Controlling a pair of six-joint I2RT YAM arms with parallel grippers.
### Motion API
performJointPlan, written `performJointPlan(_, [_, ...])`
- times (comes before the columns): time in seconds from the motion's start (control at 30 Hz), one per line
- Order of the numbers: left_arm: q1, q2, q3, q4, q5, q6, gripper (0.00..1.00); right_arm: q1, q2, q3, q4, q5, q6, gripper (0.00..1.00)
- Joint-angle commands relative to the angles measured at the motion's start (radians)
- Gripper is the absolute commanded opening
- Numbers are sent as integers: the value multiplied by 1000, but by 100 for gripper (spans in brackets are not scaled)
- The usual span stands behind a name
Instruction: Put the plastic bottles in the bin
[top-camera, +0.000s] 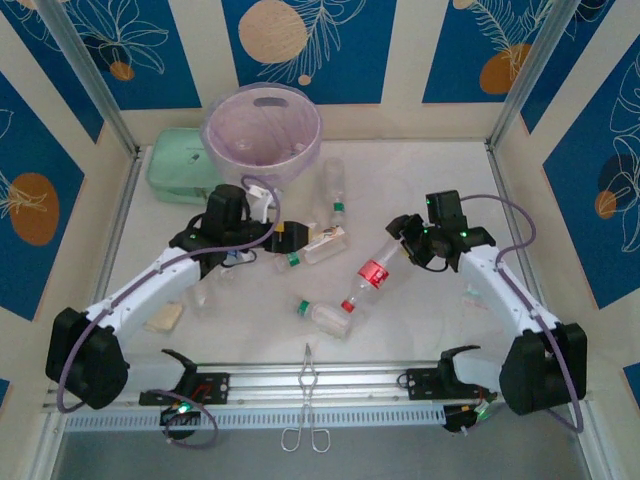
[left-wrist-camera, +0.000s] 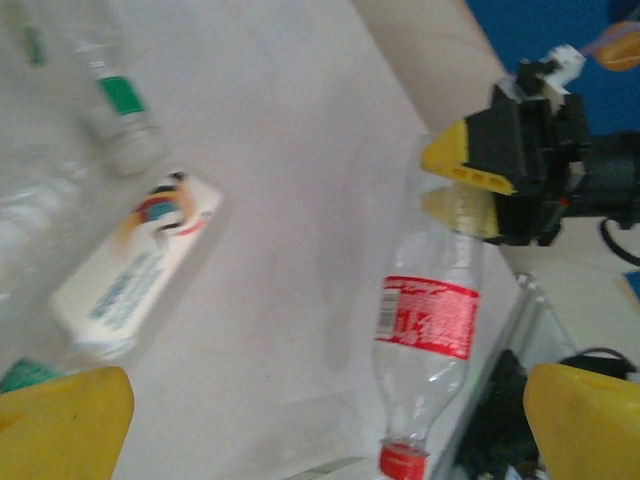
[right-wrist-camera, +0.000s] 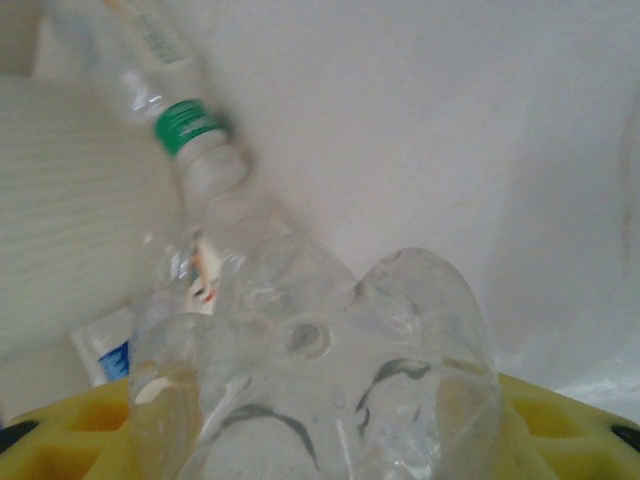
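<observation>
Evidently the right gripper (top-camera: 400, 238) is clamped on the base of the red-labelled bottle (top-camera: 374, 272), right of centre in the top view. The bottle's red cap slants down toward the table. Holding the wide end probably lets the bottle travel neck-down. The bin (top-camera: 240, 130) stands at upper centre-left, well apart, so the carry looks long. The left gripper (top-camera: 285, 238) hangs spread and empty near centre, likely ready to take the red-labelled bottle from the right gripper.
</observation>
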Motion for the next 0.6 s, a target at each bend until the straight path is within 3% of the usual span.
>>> performJointPlan(0.0, [-64, 35, 60, 90, 107, -22, 100, 14, -33, -7, 137, -148, -89, 26])
performJointPlan(0.17, [-141, 94, 107, 115, 142, 25, 100, 68, 39, 82, 200, -264, -154, 27])
performJointPlan(0.33, [-180, 171, 205, 4, 104, 142, 100, 120, 100, 137, 273, -306, -137, 27])
performJointPlan(0.5, [-190, 227, 206, 57, 124, 112, 100, 135, 110, 160, 325, -313, -96, 27])
performJointPlan(0.57, [-193, 249, 209, 52, 83, 97, 100, 143, 107, 160, 337, -314, -88, 27])
